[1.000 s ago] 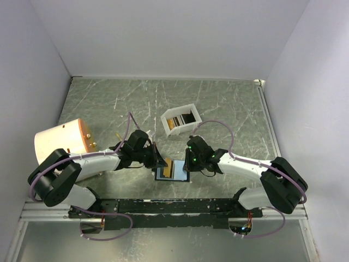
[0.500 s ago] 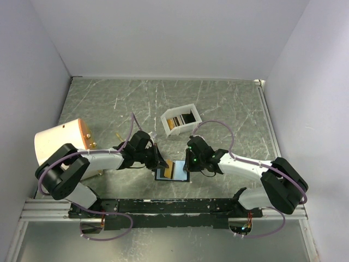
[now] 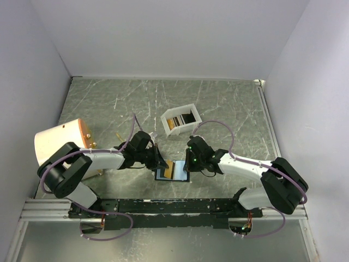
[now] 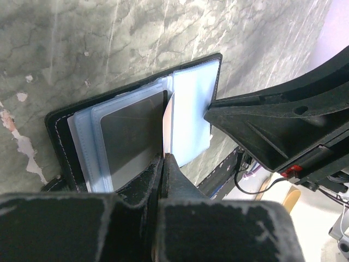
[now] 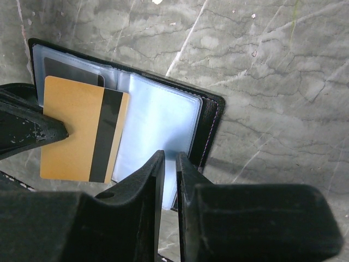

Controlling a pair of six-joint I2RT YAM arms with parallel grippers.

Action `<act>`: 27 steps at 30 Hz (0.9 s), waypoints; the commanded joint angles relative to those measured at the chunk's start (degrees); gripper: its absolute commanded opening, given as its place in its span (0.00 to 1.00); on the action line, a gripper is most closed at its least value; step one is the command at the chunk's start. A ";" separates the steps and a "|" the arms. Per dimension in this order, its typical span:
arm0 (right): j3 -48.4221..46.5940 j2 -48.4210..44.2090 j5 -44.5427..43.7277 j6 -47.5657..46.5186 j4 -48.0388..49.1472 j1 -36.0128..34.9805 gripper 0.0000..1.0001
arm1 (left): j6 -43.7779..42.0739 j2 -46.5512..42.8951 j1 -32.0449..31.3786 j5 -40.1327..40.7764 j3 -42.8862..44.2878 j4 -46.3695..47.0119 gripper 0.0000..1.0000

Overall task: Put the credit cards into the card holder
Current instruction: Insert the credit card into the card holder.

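The left gripper (image 4: 164,156) is clamped on a gold card (image 5: 82,131) with a black stripe. The card stands just ahead of its tips, over the open card holder (image 5: 211,117) and near the middle fold. The right gripper (image 5: 170,157) has its jaws nearly together, tips on the pale blue page below them; whether it pinches that page I cannot tell. Beyond both grippers, a white box (image 3: 165,121) holds more cards (image 3: 181,120).

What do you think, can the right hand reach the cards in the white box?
Probably yes. The white box sits just beyond the right hand with bare table between them, but that hand rests on the card holder.
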State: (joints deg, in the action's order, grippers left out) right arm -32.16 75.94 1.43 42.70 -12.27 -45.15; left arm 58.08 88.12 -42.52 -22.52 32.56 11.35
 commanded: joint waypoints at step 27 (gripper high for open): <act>0.79 -1.05 -1.69 0.09 -1.39 -0.33 0.14 | 0.64 4.76 0.45 -1.18 -3.56 13.62 0.07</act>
State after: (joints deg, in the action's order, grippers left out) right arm -31.70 75.46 1.17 42.74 -12.34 -45.15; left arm 58.41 91.53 -42.44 -23.07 30.83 20.78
